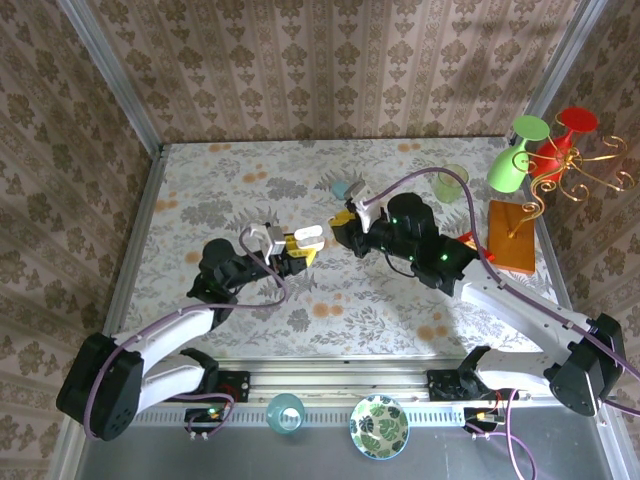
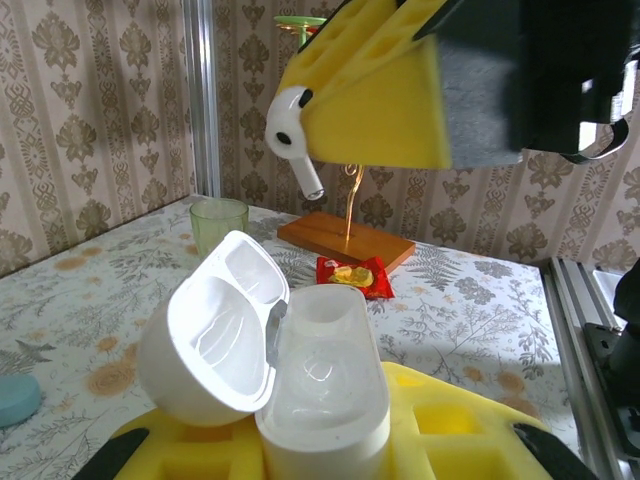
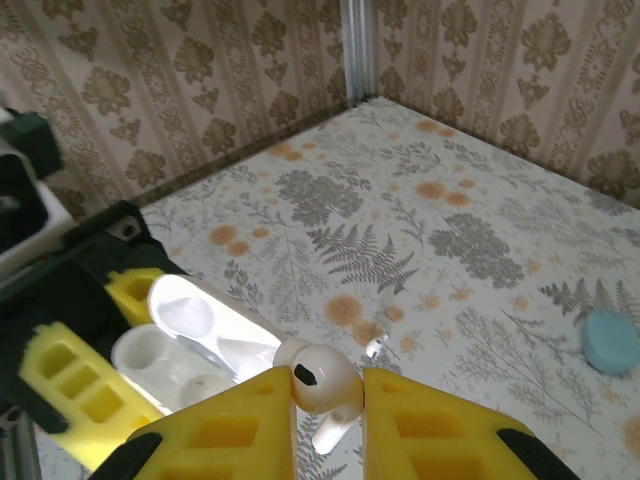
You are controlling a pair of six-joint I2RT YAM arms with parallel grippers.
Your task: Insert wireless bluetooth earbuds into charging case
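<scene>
The right claw is pinching a small white earbud by its rounded head between yellow foam pads. The stem is hanging down, so it is pointing toward the well it must enter. The earbud is hovering above and just beyond the glossy white pebble-shaped charging case, apart from it and not yet touching.

The left claw is clamping that case by its lower body between its own yellow pads. It is holding the case off the flowered tablecloth with the open mouth facing up toward the incoming piece. Gripping low is leaving the wells and hinge free. The lid is standing swung open on one side of the case, so the approach from above and from the opposite side is looking unobstructed. The lid edge is the one wall likely to catch the stem. Both wells are looking empty.

Beyond the case, a red sweet wrapper, a wooden stand base and a pale green cup are sitting well apart from it. A teal round lump is resting far out on the case's lid side. By my judgement, none is crowding the meeting point.
</scene>
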